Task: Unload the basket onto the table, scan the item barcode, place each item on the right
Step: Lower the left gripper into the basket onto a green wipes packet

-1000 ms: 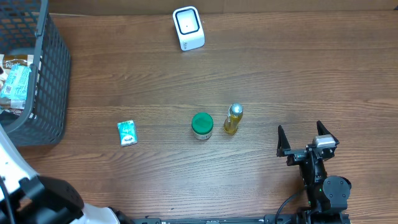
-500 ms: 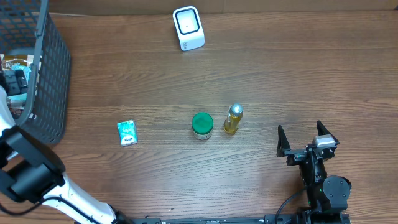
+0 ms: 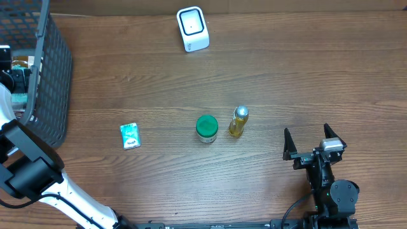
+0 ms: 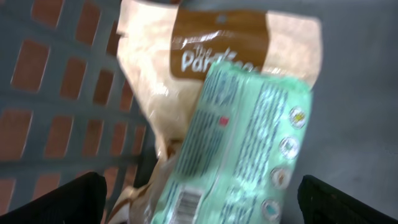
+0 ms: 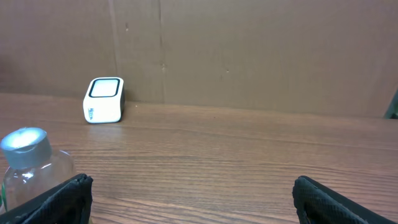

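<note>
I see a mint-green packet (image 4: pixel 245 137) lying tilted in the dark basket (image 4: pixel 62 101), resting on a tan bag (image 4: pixel 186 56), with its barcode (image 4: pixel 185 202) at the lower end. The white scanner (image 3: pixel 193 28), with a dark-rimmed window, stands at the table's (image 3: pixel 286 76) far edge.

The basket (image 3: pixel 56 83) sits left, the scanner (image 3: pixel 193 28) behind a row of sachet (image 3: pixel 130 135), jar (image 3: pixel 206 128) and bottle (image 3: pixel 238 121).

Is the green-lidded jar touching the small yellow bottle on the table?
Apart. The overhead view shows a strip of bare wood between the green-lidded jar and the yellow bottle; they stand side by side.
</note>
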